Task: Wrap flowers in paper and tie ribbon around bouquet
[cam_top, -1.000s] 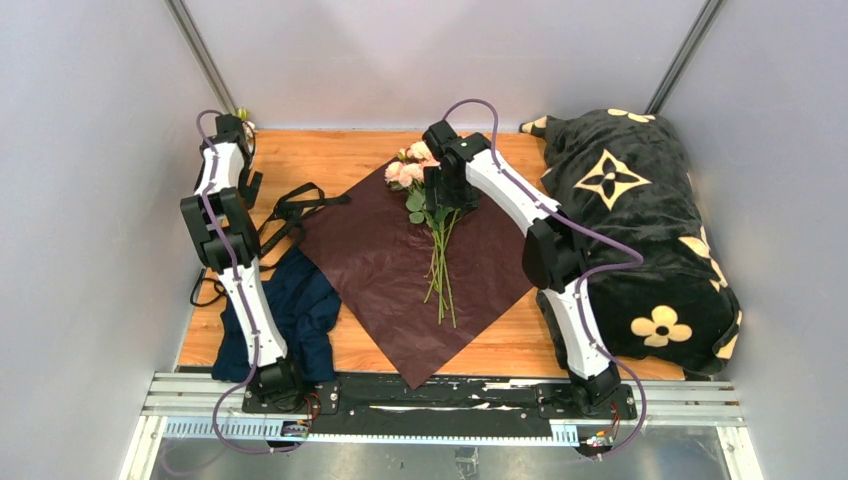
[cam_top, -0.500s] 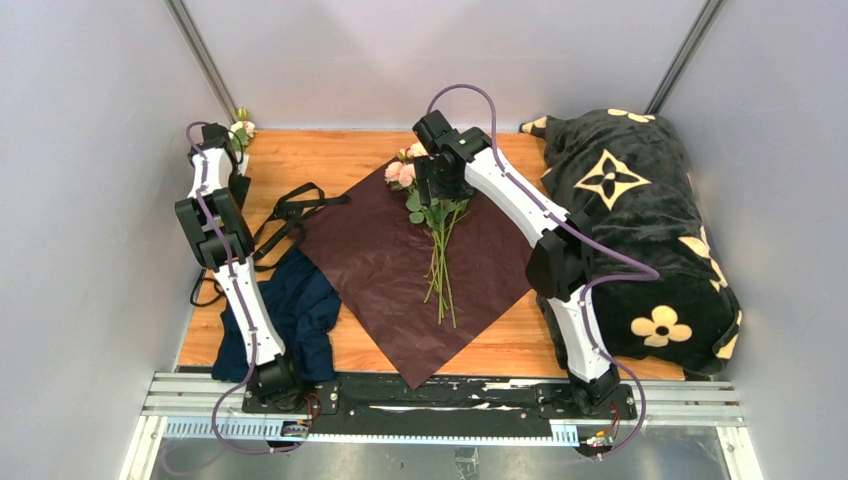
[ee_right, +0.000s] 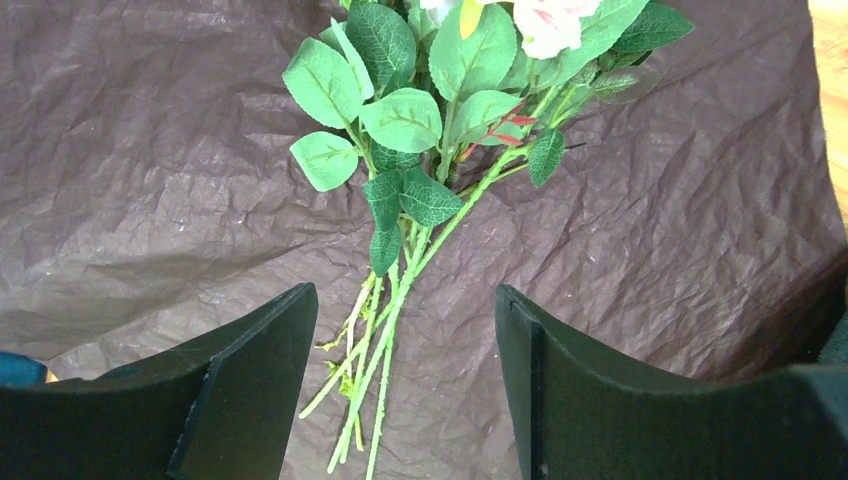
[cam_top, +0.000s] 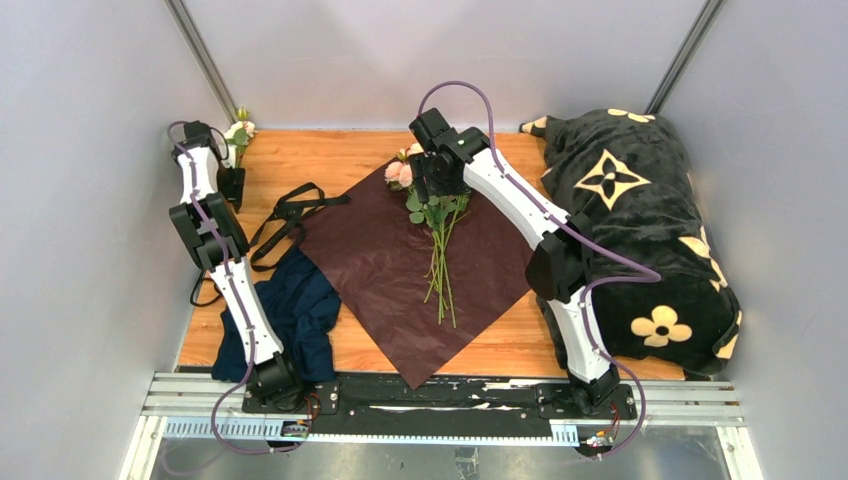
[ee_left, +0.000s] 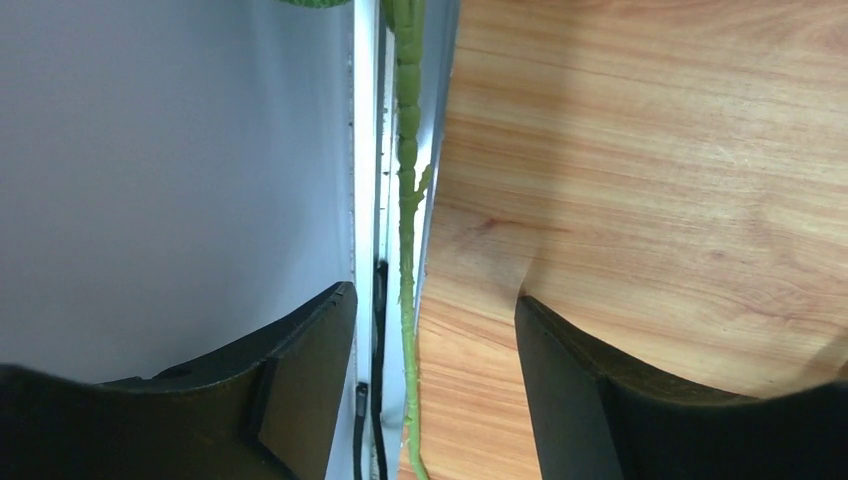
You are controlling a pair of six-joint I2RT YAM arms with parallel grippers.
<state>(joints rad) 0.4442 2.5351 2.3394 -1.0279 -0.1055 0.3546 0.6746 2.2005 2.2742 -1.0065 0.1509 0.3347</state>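
Lying on the crinkly dark burgundy square paper sheet [cam_top: 380, 270], the pale pink roses on thin green leafy stems [cam_top: 438, 240] point their blooms at its far corner, with the stem ends near its middle. Above the leaves, the right jaws hang spread. At the wooden surface's [cam_top: 500, 350] far-left corner, the left jaws stand spread around a lone green stem [ee_left: 405, 200], not touching it.

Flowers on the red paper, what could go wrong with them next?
1. The flowers lie loose, stems fanned out on the paper. The open right gripper above might catch only some, or snag the paper.
2. The lone stem inside the open left gripper is thin and runs right beside the wall. It could slip out, or a finger could bump the wall.
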